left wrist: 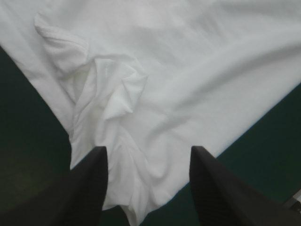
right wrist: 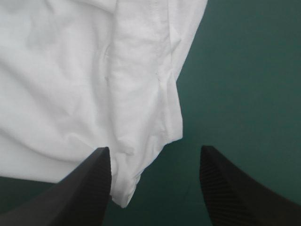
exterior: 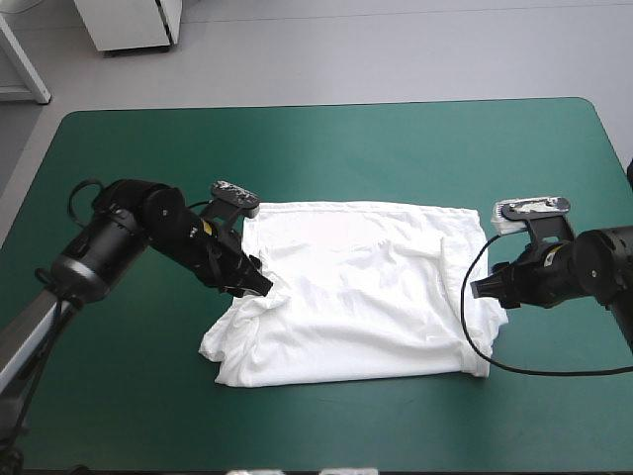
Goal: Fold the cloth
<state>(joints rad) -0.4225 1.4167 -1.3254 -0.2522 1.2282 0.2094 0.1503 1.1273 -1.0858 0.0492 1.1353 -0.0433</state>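
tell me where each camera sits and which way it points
High view: above and behind the robot, looking forward and down on the teal-green cover and spread T-shirt; the left gripper and right gripper show at its sides.
Left wrist view: above that wrist, looking along the left gripper, fingers open, over a rumpled T-shirt edge.
Right wrist view: above that wrist, looking along the right gripper, fingers open, at the T-shirt's opposite edge and cover.
Shared: all show the T-shirt on the cover.

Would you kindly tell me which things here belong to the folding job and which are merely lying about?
Job: the T-shirt, spread out; the left gripper and right gripper, both open at its edges.
Lying about: only the teal-green cover underneath.
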